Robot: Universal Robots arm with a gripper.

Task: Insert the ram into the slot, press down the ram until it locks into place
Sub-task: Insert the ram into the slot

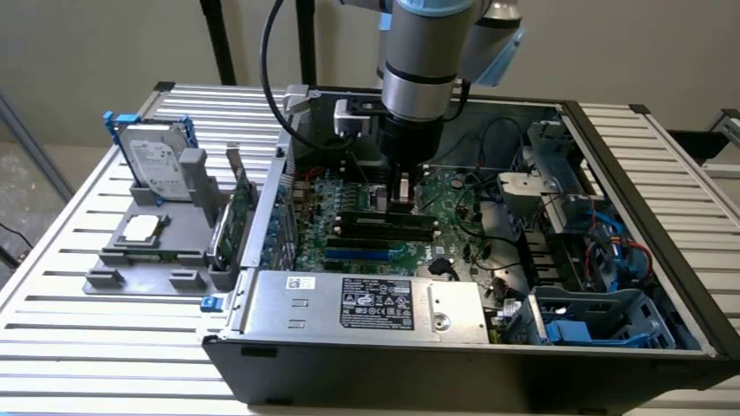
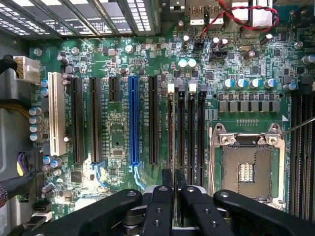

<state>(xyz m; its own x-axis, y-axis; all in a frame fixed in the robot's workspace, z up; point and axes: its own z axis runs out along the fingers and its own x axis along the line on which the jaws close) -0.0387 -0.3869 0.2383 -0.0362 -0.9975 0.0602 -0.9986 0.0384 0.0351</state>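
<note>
Four black slots (image 2: 191,132), jaws pinched above — print unreadable.

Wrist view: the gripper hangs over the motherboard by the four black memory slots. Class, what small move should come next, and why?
Probably a slow, straight push down. The gripper seems lined up with the outermost black slot on the side of the blue socket, so no sideways shift looks needed; whether the ram is seated cannot be told.

Beige wall (image 1: 93,43) at twelve o'clock, black posts (image 1: 217,39) at eleven, pale slatted metal table (image 1: 104,347) at seven, grey floor (image 1: 29,186) at nine, even light.
</note>
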